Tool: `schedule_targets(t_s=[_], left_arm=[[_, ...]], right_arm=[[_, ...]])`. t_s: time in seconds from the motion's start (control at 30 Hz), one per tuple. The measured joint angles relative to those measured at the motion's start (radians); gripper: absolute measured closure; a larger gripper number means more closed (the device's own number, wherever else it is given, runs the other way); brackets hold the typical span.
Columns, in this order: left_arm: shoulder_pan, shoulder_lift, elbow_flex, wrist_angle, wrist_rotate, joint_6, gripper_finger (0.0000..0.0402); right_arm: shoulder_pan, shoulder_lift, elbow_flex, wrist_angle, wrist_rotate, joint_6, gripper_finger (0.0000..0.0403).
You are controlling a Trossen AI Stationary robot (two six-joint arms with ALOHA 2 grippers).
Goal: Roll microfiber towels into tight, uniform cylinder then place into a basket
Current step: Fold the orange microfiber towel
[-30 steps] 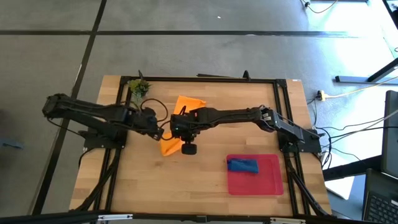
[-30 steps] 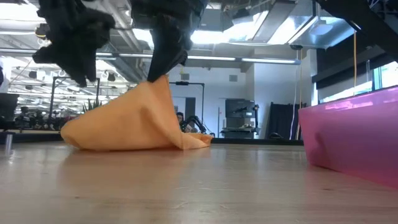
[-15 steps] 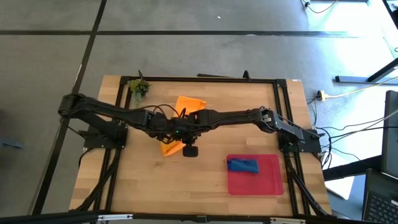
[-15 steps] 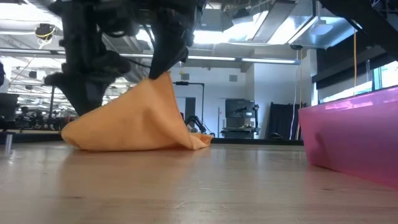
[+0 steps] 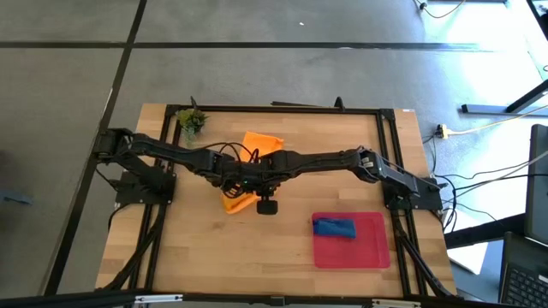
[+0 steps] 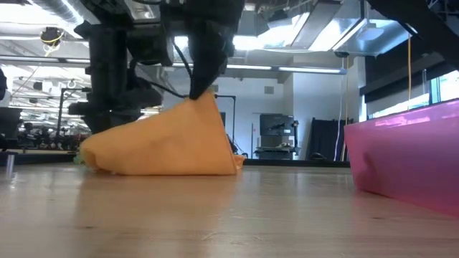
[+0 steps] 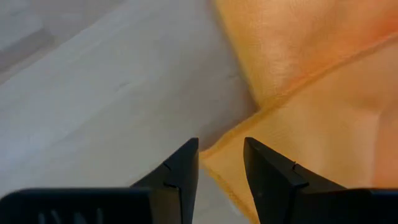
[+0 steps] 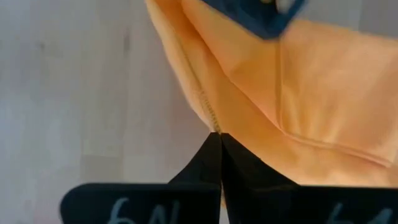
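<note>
The orange towel (image 5: 244, 171) lies mid-table, drawn up into a tent (image 6: 161, 143) with its lower edges on the wood. My right gripper (image 6: 203, 93) is shut on the peak. My left gripper (image 7: 221, 163) points down at the towel's left side, open by a narrow gap, its fingers standing over a hemmed corner (image 7: 214, 155). In the low view its tips are hidden behind the cloth. The blue towel (image 5: 334, 227) lies rolled in the red basket (image 5: 368, 250) at the near right. My right gripper pinches the orange towel's hemmed edge (image 8: 213, 124) between its two shut fingers, coming steeply from above. The cloth hangs from the fingers as a tent, fairly taut at the peak (image 6: 201, 104), its lower part resting on the table. My left gripper may touch the corner below it; I cannot tell.
A small green plant (image 5: 190, 120) stands at the far left corner. Black frame rails (image 5: 274, 109) run along the table's edges. Bare wood (image 5: 214, 248) lies near the front, left of the basket, whose pink wall (image 6: 405, 154) rises at the low view's right.
My left gripper has come down and toward the table's right, over the orange towel's left side, still open. My right gripper has kept its hold and tipped a little. The tent's peak has shifted slightly right and the loose tail at its right has drawn in.
</note>
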Motion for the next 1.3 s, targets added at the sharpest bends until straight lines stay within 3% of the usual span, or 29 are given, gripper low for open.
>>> schedule_targets(t_s=[0.27, 0.67, 0.8, 1.0, 1.3], left_arm=[[0.024, -0.001, 0.001, 0.008, 0.085, 0.1, 0.0283], [0.028, -0.002, 0.001, 0.004, 0.08, 0.451, 0.0288], [0.033, -0.005, 0.001, -0.02, 0.081, 0.501, 0.029], [0.081, -0.113, 0.001, -0.138, 0.08, 0.49, 0.0304], [0.088, -0.252, 0.001, -0.185, 0.159, 0.675, 0.0315]], right_arm=[[0.008, -0.003, 0.001, -0.064, -0.007, -0.033, 0.0403], [0.009, -0.003, 0.0, -0.078, -0.01, -0.087, 0.0403], [0.008, -0.003, 0.0, -0.079, -0.01, -0.091, 0.0403], [0.008, -0.002, 0.0, -0.082, -0.01, -0.091, 0.0402], [0.007, -0.002, 0.0, -0.082, -0.01, -0.105, 0.0402]])
